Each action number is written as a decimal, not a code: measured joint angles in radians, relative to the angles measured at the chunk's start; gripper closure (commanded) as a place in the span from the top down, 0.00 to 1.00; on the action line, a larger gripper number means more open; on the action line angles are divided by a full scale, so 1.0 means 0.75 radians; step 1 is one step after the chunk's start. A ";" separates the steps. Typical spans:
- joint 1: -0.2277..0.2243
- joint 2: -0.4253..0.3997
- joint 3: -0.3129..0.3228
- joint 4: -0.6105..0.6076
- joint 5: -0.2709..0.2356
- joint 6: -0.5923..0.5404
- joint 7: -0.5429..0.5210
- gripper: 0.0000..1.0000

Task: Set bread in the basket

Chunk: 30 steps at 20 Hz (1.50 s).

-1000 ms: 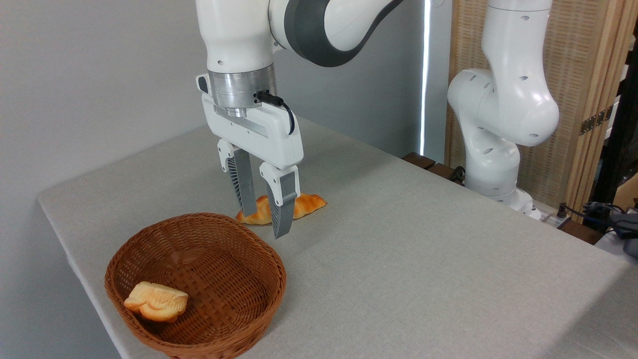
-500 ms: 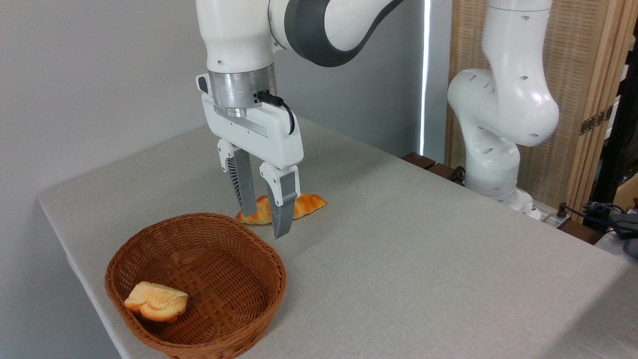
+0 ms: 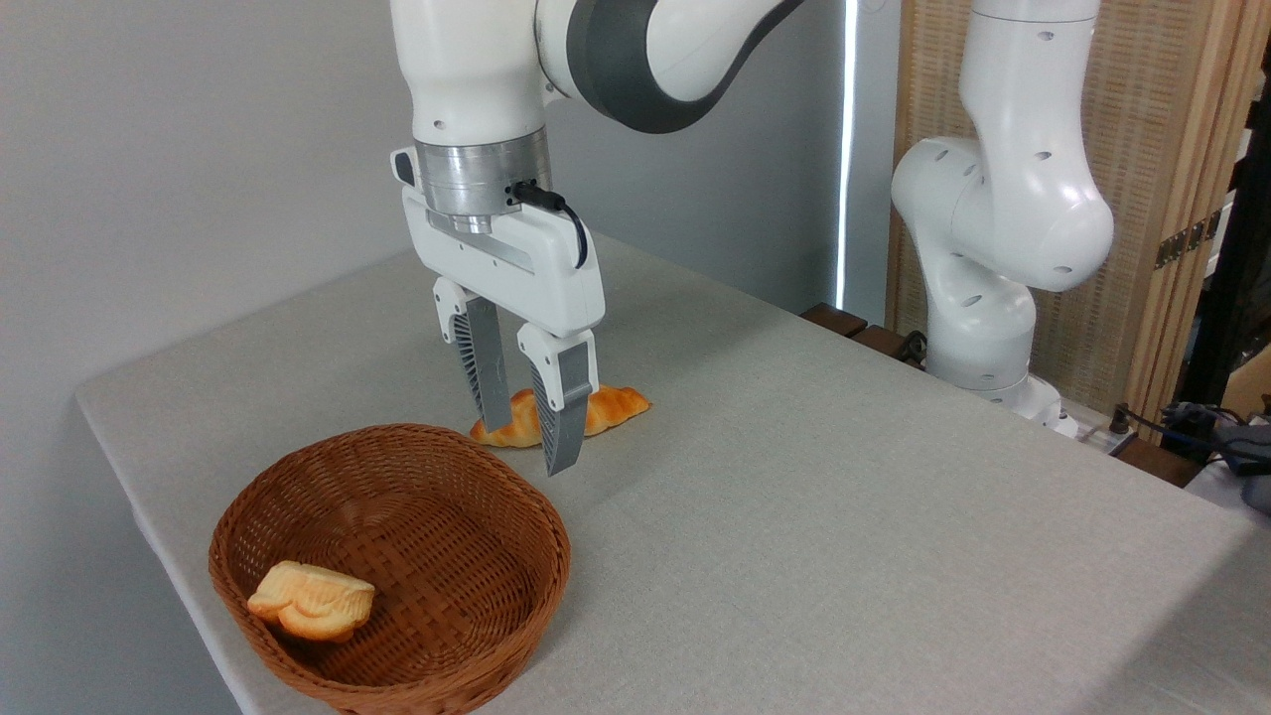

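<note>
Pincer (image 3: 526, 445) spread, fingers not yet around bread (image 3: 561, 414) lying on desk (image 3: 794, 497) just behind basket (image 3: 389, 571). Grasp step, nothing pinched yet. You likely need squeeze across loaf middle, lift clear of rim, carry over, drop beside small roll (image 3: 311, 600).

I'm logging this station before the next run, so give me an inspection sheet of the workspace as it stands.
Surface: grey cloth table, flat.
Job's things: long bread on the table behind the basket, not in it.
Clutter: small pale bread piece inside the basket.
Grippers: gripper not yet around the long bread; holding nothing.
Cables: black cable at the wrist; more at the right edge.
Surroundings: grey wall, wicker screen.
</note>
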 measured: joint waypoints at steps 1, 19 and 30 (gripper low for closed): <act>0.000 0.000 0.000 0.000 0.000 0.000 0.000 1.00; -0.016 0.016 -0.009 0.001 0.000 0.000 0.002 1.00; -0.254 -0.114 -0.014 -0.170 0.000 -0.010 0.003 1.00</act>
